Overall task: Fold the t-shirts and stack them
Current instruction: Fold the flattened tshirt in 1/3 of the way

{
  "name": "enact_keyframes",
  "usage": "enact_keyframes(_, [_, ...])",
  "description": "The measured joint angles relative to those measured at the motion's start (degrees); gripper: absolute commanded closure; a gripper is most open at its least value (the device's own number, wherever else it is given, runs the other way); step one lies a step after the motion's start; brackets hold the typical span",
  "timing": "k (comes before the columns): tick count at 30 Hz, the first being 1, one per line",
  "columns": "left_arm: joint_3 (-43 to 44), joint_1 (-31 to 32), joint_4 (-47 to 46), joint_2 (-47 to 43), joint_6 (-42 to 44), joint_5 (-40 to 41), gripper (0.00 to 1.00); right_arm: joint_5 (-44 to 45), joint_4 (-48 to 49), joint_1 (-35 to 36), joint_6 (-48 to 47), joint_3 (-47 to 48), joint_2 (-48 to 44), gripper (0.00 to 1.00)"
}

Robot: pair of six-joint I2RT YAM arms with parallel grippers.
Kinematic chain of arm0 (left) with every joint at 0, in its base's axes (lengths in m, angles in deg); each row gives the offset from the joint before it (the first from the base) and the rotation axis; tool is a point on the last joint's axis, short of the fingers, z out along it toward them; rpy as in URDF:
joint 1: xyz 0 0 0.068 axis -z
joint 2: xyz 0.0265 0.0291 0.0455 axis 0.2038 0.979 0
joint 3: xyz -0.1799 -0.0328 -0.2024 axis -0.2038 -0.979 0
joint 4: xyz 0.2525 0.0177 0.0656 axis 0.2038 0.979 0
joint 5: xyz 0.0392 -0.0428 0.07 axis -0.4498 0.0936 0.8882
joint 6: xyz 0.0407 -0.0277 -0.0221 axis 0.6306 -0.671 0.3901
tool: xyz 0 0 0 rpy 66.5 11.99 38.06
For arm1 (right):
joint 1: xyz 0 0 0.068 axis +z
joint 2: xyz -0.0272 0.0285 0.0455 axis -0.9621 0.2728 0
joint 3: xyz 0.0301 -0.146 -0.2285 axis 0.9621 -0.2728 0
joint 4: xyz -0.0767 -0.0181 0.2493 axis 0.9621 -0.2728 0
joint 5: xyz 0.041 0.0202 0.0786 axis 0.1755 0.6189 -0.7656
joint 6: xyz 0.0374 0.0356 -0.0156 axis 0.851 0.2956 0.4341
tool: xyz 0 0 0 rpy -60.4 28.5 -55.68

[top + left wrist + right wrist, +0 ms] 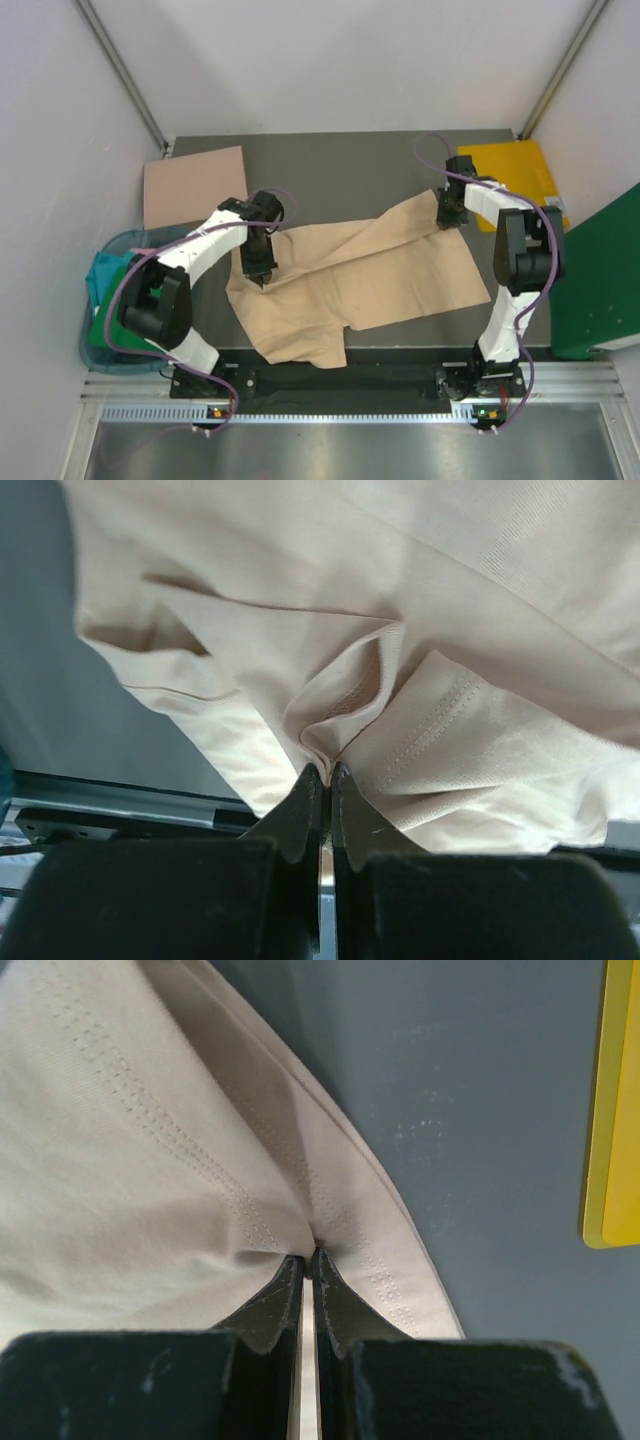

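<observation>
- Left gripper (327,770), clamped on a bunched fold at 9 o'clock; right gripper (310,1255), clamped on a stitched hem at 2 o'clock. Two in all.
- One table (340,170).
- One beige t-shirt (370,275), rumpled mid-table, unfolded: its folding is barely begun.
- One pink t-shirt (193,185) at 10 o'clock, seemingly folded, with nothing stacked on it.
- One teal t-shirt (105,275), heaped beyond the table at 9 o'clock, likely waiting.
</observation>
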Motion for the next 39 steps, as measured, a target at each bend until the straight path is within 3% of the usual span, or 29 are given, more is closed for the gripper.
enact_keyframes(2, [-0.35,1.29,0.22,0.00,-0.02,-0.87,0.71,0.61,-0.66,0.00,0.02,0.72,0.92,0.94])
enact_keyframes(3, [-0.44,1.97,0.42,0.00,0.13,-1.20,0.33,1.14,-1.03,0.02,0.02,1.03,0.94,0.90])
enact_keyframes(4, [-0.44,2.86,0.68,0.00,0.09,-1.77,0.21,1.88,-1.44,0.04,0.04,1.11,0.94,0.76])
enact_keyframes(5, [-0.44,3.41,0.94,0.00,0.68,-2.14,0.02,2.56,-2.21,0.02,0.02,1.38,1.03,0.70])
enact_keyframes(6, [-0.42,4.33,1.51,0.00,0.11,-2.34,0.01,3.34,-2.91,0.00,0.04,1.64,1.16,0.55])
enact_keyframes(7, [-0.42,5.31,2.19,0.00,0.35,-2.16,0.01,4.02,-3.87,0.00,-0.15,2.05,1.38,0.30])
enact_keyframes(10, [-0.09,7.58,3.34,-1.01,0.26,-0.74,0.01,5.70,-5.88,-0.02,-0.61,2.99,1.42,0.04])
enact_keyframes(15, [1.90,8.11,2.01,-4.59,0.63,1.05,0.01,6.34,-6.67,-0.02,-1.05,3.15,-0.96,0.04])
enact_keyframes(18, [4.17,8.04,0.26,-2.19,0.87,1.70,0.10,6.58,-6.49,-0.02,-1.09,3.39,-4.35,0.04])
enact_keyframes(20, [5.20,8.04,-1.62,1.33,1.31,2.29,0.23,6.67,-6.69,-0.02,-1.09,4.72,-5.03,0.05])
enact_keyframes(23, [6.32,8.04,-3.61,7.80,1.84,2.91,0.51,6.69,-6.34,-0.02,-1.09,5.86,-5.01,0.05])
enact_keyframes(29, [8.09,8.04,-4.81,14.84,1.75,5.27,0.54,6.40,-6.84,-0.02,-1.16,5.88,-4.87,0.05])
enact_keyframes(31, [8.20,8.04,-4.74,14.84,1.49,5.90,0.69,6.23,-6.82,-0.02,-1.20,5.88,-4.87,0.05])
enact_keyframes(32, [8.31,8.04,-4.79,14.84,1.29,6.29,0.81,6.05,-6.82,-0.02,-1.25,5.88,-4.87,0.06])
enact_keyframes(33, [8.31,8.04,-4.85,14.84,1.09,6.67,1.00,6.01,-6.82,-0.02,-1.25,5.88,-4.87,0.06])
enact_keyframes(39, [7.63,8.04,-4.42,13.92,-0.31,8.52,1.00,4.94,-6.80,-0.02,-1.25,5.77,-4.87,0.06])
